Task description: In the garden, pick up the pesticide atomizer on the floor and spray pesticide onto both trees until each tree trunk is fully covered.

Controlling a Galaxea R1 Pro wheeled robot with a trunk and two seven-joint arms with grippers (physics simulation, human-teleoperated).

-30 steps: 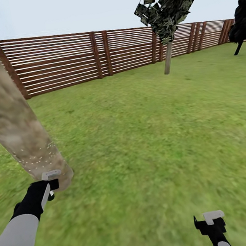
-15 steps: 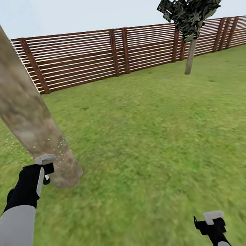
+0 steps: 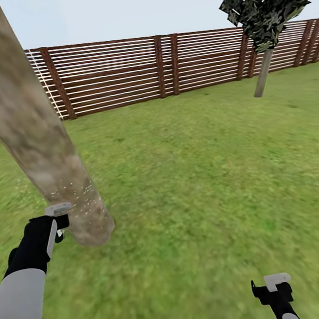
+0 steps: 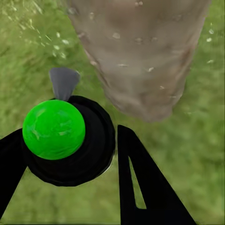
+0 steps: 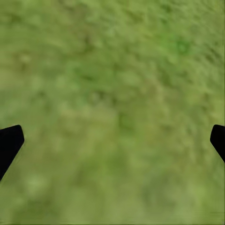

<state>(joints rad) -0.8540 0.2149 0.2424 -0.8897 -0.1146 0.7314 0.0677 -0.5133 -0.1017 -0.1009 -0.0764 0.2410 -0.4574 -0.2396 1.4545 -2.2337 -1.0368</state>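
Observation:
A thick pale grey-tan tree trunk (image 3: 34, 131) leans across the left of the head view and meets the grass floor (image 3: 193, 185) near its base. My left gripper (image 3: 62, 223) is right beside the lower trunk, shut on the pesticide atomizer (image 4: 54, 129), which has a green cap on a black body. Its grey nozzle (image 4: 63, 82) points at the trunk (image 4: 140, 51). White pesticide specks (image 4: 117, 35) dot the bark and drift over the grass beside it. The second tree (image 3: 264, 79) stands far off at the right by the fence. My right gripper (image 3: 271, 286) hangs open above bare grass (image 5: 112, 103).
A reddish-brown slatted fence (image 3: 166, 64) closes the lawn at the back. Open grass stretches between the near trunk and the far tree.
The head view has swung left, so the trunk, fence and far tree sit further right. My left gripper with the atomizer has risen a little beside the trunk. The right gripper has not moved.

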